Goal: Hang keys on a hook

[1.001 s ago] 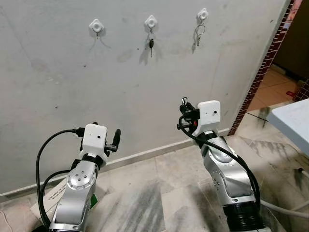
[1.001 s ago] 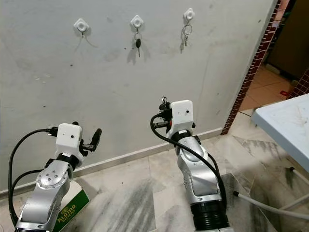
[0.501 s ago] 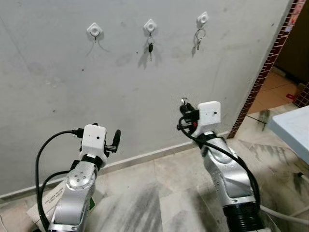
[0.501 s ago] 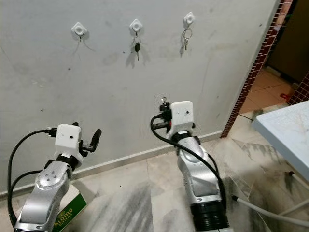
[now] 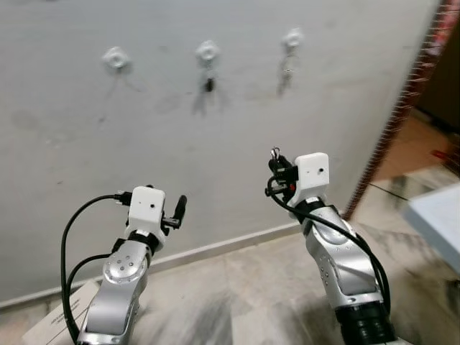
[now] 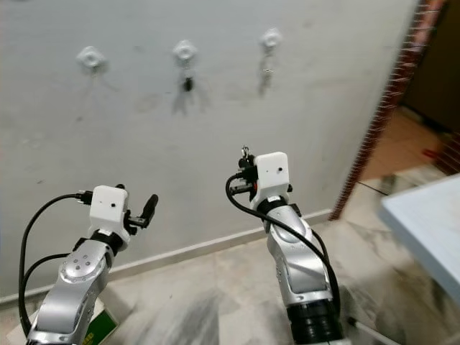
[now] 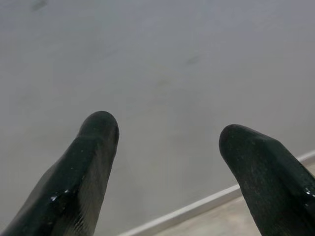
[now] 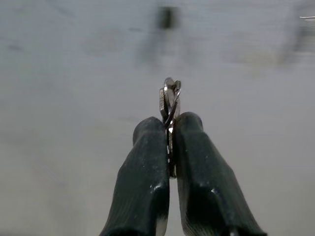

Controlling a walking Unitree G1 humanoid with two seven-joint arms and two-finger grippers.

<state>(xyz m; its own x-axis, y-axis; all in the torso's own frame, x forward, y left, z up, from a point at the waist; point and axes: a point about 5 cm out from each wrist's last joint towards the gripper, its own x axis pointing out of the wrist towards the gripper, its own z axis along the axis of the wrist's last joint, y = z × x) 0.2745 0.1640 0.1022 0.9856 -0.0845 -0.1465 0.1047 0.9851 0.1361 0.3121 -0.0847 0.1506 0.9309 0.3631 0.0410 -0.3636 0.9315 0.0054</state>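
Right wrist view shows the keys (image 8: 170, 101) pinched between the two black fingers (image 8: 145, 182) of the right gripper (image 8: 169, 129), the metal ring and key tips sticking out just past the fingertips and the pads pressed tight on either side of them. Beyond the fingertips stands a pale grey wall (image 8: 74, 98), blurred, with a dark smudge high on it that lines up with the middle hook's key. From the head cameras, the right gripper (image 5: 275, 159) is raised in front of the wall, fingers pointing up toward it, well below a row of three white hooks. The left hook (image 5: 115, 58) looks bare, the middle hook (image 5: 208, 51) carries a small dark key (image 5: 208, 84), and the right hook (image 5: 292, 39) carries something pale that is too blurred to make out. The left gripper (image 5: 180, 209) is held lower and off to the left side; in its wrist view its fingers (image 7: 91, 167) are spread wide apart with nothing between them, facing the same wall and the skirting strip (image 7: 206, 206) at its foot. A pale desk (image 6: 424, 233) edge sits off to the right on the marbled floor (image 5: 244, 295).
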